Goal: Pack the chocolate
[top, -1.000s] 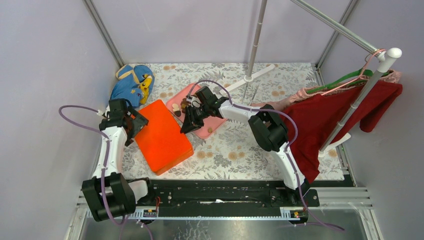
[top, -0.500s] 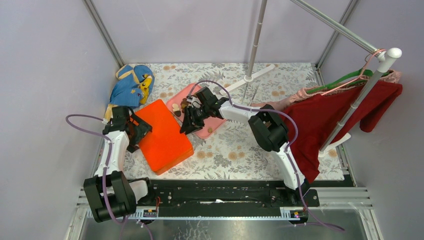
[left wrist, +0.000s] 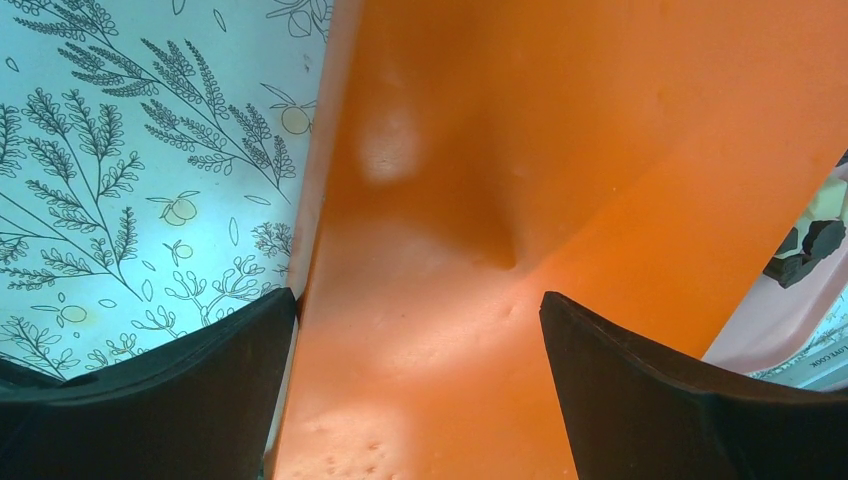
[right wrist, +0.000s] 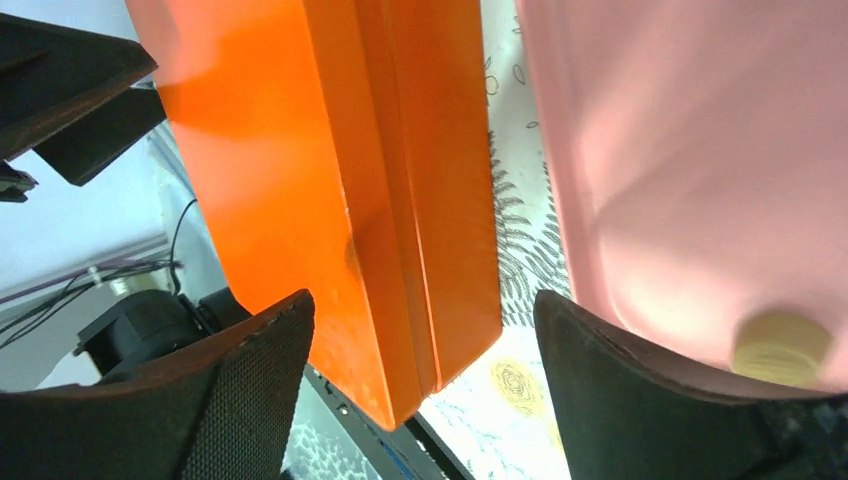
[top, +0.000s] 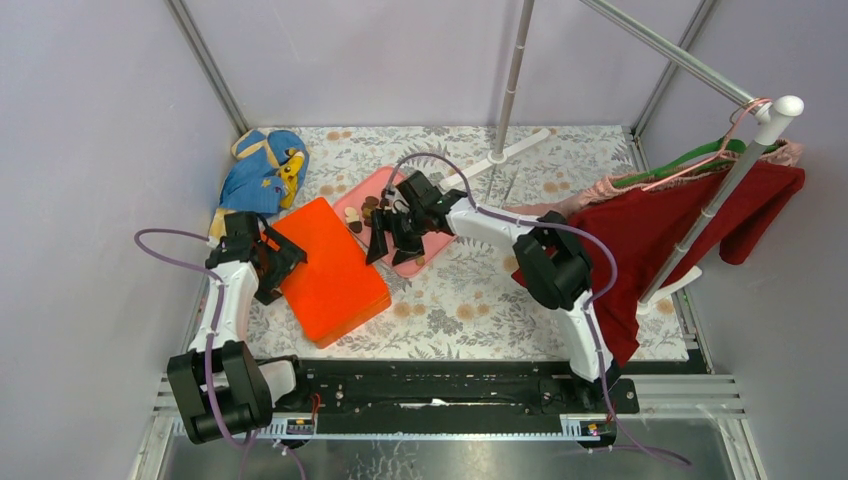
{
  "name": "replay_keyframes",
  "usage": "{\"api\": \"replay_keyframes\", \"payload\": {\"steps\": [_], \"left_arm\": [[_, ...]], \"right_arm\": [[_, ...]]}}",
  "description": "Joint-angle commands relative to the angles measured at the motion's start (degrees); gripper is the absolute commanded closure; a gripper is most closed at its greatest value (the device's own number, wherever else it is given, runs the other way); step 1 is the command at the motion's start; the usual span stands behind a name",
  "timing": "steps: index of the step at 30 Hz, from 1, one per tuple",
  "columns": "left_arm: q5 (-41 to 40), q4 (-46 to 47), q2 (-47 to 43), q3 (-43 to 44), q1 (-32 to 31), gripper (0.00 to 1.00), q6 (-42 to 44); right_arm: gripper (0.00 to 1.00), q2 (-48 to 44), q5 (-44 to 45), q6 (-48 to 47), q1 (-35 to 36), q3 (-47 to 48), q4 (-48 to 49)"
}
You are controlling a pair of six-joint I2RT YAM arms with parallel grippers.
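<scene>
Chocolate (top: 368,207) lies loose on pink tray (top: 375,188): dark pieces at the far end, one cream piece (right wrist: 781,346) near right gripper (top: 380,243). That gripper hovers over the tray edge beside the orange box (top: 330,272), fingers spread, holding nothing. Box looks closed. Left gripper (top: 272,262) straddles its left edge, fingers spread, probably to open or steady it for packing

We're looking down on the orange box (left wrist: 560,130), its smooth top filling the middle. Our left gripper (left wrist: 417,300) has both black fingers (left wrist: 150,400) spread wide, one at the box's left edge, one over its right side. Leaf-patterned tablecloth (left wrist: 130,150) on the left. Far right, a pink tray (left wrist: 770,325) holds dark chocolate pieces (left wrist: 810,250).
</scene>
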Motion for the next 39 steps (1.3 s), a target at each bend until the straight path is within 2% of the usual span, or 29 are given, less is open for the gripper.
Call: {"api": "replay_keyframes", "payload": {"steps": [1, 3, 5, 6, 7, 8, 10, 12, 17, 22, 29, 34, 39], "left_arm": [[2.4, 3.7, 0.4, 2.4, 0.0, 0.01, 0.6], [2.6, 3.7, 0.5, 2.7, 0.1, 0.01, 0.8], [2.7, 3.7, 0.6, 2.8, 0.1, 0.01, 0.9], [2.8, 3.7, 0.7, 2.9, 0.0, 0.01, 1.0], [2.8, 3.7, 0.8, 3.0, 0.1, 0.01, 1.0], [2.8, 3.7, 0.9, 3.1, 0.1, 0.01, 1.1], [2.8, 3.8, 1.2, 3.4, 0.1, 0.01, 1.2], [2.7, 4.0, 1.6, 3.5, 0.0, 0.01, 1.4], [3.0, 4.2, 2.3, 4.1, 0.1, 0.01, 1.2], [2.8, 3.2, 2.2, 5.5, 0.1, 0.01, 1.7], [4.5, 0.7, 1.5, 11.5, 0.2, 0.01, 1.5], [5.9, 0.2, 0.8, 16.3, 0.2, 0.01, 0.4], [9.0, 8.9, 2.0, 18.4, 0.1, 0.01, -3.6]], "right_arm": [[0.11, -10.2, 11.3, -4.7, 0.2, 0.2, -5.1], [0.10, -13.1, 14.6, -5.7, 0.3, -0.7, -5.8], [0.15, -16.2, 17.5, -7.0, 0.9, -1.4, -6.6], [0.28, -17.2, 19.0, -7.9, 1.4, -1.5, -7.0], [0.48, -18.2, 20.4, -9.0, 2.2, -1.6, -7.5], [0.64, -18.7, 21.6, -10.3, 3.2, -1.5, -8.1], [0.83, -19.0, 23.1, -12.2, 5.4, -0.7, -9.3], [0.91, -17.7, 23.9, -13.6, 7.6, 0.4, -10.4], [0.98, -11.7, 17.9, -12.5, 8.7, -1.7, -8.2], [1.00, -8.6, 20.4, -12.0, 8.9, -3.3, -9.3], [1.00, -13.4, 22.1, -14.1, 8.9, 0.7, -11.8], [1.00, -17.6, 21.7, -13.5, 8.9, 1.7, -9.9], [1.00, -19.1, 23.2, -13.7, 8.9, 1.7, -9.6]]}}
